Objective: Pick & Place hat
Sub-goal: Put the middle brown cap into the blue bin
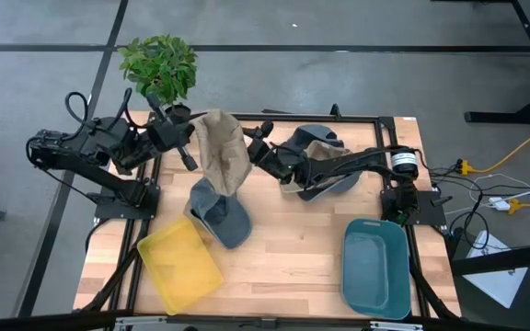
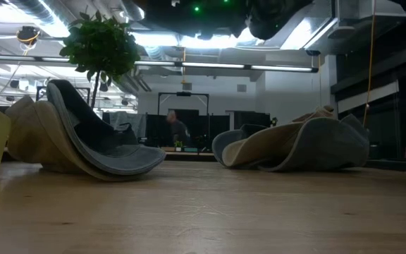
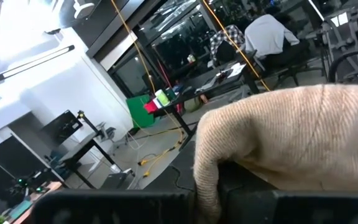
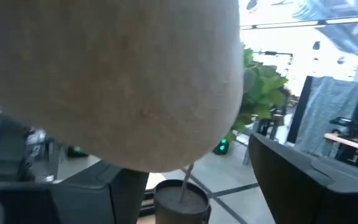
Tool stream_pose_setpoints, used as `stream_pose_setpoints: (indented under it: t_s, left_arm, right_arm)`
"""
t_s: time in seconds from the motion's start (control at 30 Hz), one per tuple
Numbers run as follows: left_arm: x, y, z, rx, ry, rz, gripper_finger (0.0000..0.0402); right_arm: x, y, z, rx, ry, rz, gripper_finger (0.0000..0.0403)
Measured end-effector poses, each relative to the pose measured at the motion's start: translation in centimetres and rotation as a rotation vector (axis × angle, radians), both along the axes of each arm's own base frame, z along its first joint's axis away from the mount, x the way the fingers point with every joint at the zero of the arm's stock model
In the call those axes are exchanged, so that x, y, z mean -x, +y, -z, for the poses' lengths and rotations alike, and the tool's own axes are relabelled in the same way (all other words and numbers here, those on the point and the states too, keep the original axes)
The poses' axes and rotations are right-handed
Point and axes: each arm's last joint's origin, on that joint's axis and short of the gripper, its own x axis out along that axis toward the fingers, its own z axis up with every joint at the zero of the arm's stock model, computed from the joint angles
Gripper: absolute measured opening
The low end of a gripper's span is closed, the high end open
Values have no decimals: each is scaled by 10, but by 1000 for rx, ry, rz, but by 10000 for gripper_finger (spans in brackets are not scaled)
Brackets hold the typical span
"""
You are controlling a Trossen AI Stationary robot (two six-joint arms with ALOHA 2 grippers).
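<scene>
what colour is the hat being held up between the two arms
Tan; the floppy fabric hat shows best in the high view.

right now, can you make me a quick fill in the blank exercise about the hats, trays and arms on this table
1. The left gripper is shut on the ____ hat, which it holds up above the table.
2. The right gripper is ____, right beside that hat.
3. The grey hat lies next to the ____ tray.
4. The blue tray holds ____ hats.

Missing words: tan; open; yellow; no
</scene>
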Motion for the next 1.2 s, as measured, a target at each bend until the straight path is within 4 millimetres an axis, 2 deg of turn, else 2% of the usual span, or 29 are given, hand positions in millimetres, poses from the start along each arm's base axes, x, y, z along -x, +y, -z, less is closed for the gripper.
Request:
stream_pose_setpoints:
  t_s: [0.13, 0.23, 0.37, 0.57, 0.6, 0.83, 1.2]
  left_arm:
    - [0, 0, 0, 0, 0, 0, 3]
    - [0, 0, 0, 0, 0, 0, 3]
    - [0, 0, 1, -1, 6, -2, 3]
    - [3, 1, 8, -2, 83, -41, 4]
    - [3, 1, 11, 2, 106, -47, 6]
    - [8, 3, 30, 23, 249, -120, 45]
    - [11, 2, 38, 69, 282, -121, 168]
  right_arm:
    - [1, -2, -2, 6, -20, 4, 252]
    - [1, -2, -3, 36, -18, 23, 220]
    - [2, -2, -4, 57, -5, 71, 152]
    - [3, 0, -3, 90, 61, 187, 25]
    - [4, 2, -2, 102, 79, 208, 17]
    - [7, 14, -1, 189, 251, 402, 16]
    - [27, 17, -18, 233, 577, 613, 16]
